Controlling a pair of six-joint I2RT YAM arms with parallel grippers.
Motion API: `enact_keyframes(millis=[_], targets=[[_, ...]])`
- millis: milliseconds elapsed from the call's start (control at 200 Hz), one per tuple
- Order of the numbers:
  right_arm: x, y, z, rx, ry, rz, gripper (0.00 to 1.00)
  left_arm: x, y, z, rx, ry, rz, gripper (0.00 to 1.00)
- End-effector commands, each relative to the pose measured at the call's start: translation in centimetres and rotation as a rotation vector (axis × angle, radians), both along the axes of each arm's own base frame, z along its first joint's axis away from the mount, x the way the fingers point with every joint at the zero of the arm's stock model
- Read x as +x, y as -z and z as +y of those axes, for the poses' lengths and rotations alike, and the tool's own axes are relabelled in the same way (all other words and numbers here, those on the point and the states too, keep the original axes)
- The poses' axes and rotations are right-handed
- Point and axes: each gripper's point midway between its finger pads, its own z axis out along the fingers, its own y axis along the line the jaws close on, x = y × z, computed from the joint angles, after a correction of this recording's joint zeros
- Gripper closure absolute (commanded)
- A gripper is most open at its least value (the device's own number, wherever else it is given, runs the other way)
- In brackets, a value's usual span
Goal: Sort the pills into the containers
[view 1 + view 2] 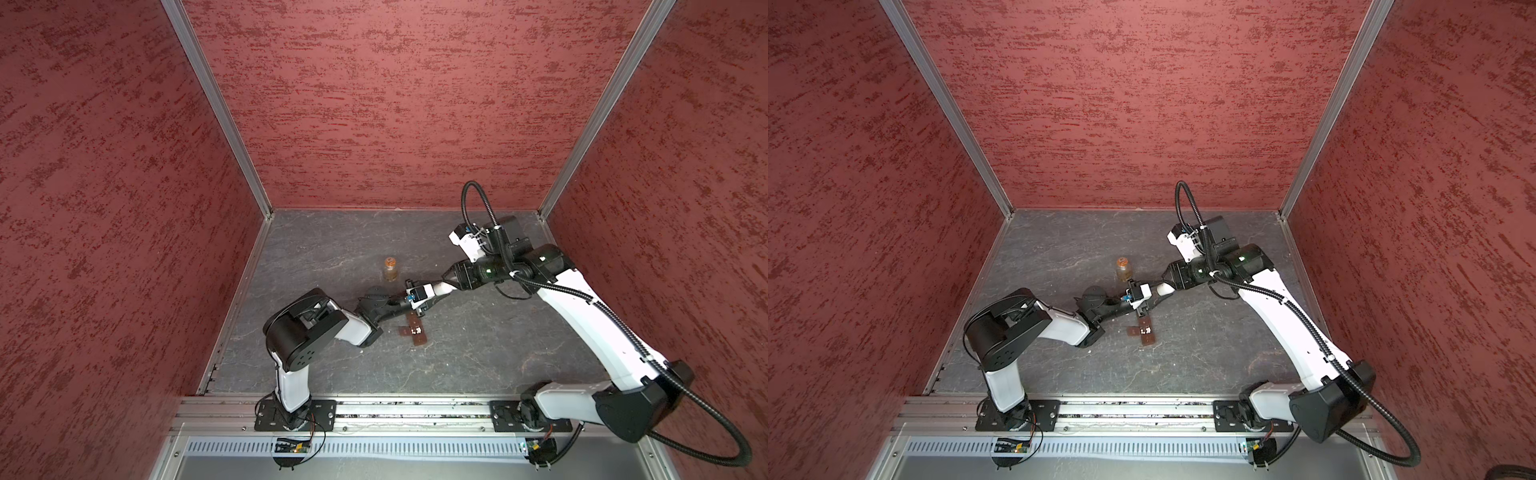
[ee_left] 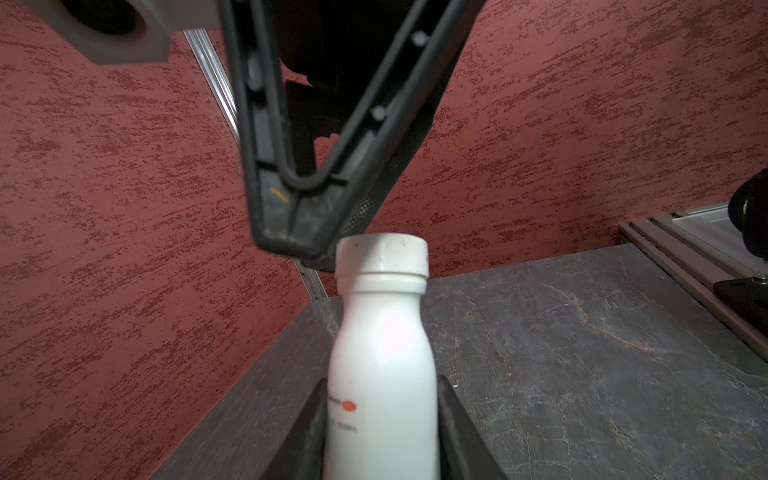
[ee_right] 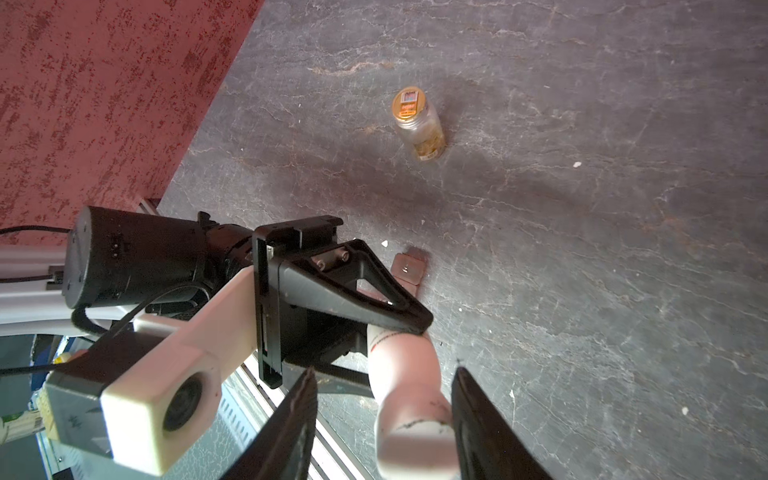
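Left pincer (image 2: 382, 386): narrow, clamped on the body of a white bottle (image 2: 382, 353), fingers (image 2: 453, 415) pressed to both sides. Bottle held off the tabletop (image 1: 478, 345), roughly level in both top views, white cap (image 2: 382, 257) pointing away from the left wrist toward the right arm.

Right pincer (image 3: 385, 370): partly spread, straddling the cap end of the same bottle. From the right wrist: one finger (image 3: 486, 415) against or just beside the cap, a clear gap between the other finger and the neck. Not clamped. From the left wrist: one right finger (image 2: 286, 208) just beside the cap.

Pill organiser (image 1: 420, 340): long, narrow, flat brown box on the tabletop near the middle, its far end under the meeting pincers in both top views. One lid flap (image 1: 404, 331) open, folded out sideways toward the left arm's side.

Pills (image 1: 415, 331): small cluster of whitish bits in that open cell, about midway along the row. Count not readable.

Amber jar (image 1: 390, 270) with orange-gold lid: upright on the tabletop, behind the pincers toward the back wall, apart from the organiser. Yellowish contents low inside, seen from the right wrist.

A few whitish specks (image 3: 577, 164) loose on the tabletop. Too small to tell whether pills.
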Motion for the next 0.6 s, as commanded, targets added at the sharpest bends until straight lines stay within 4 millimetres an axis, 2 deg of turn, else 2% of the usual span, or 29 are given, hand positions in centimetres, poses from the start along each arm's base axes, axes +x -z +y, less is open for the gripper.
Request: enact_keyframes(millis=[0,291,596], targets=[[-1.8,-0.3,0.2,0.019,-0.051,-0.001,0.5,0.4,-0.4,0.0,-0.015,0.001,0.002,1.0],[-3.7,1.3,-0.5,-0.005,-0.064,0.05,0.51,0.8,-0.5,0.3,-0.02,-0.005,0.007,1.0],[-3.6,0.9,-0.6,-0.008,-0.068,0.035,0.55,0.7,-0.6,0.3,-0.022,0.0,0.014,1.0]])
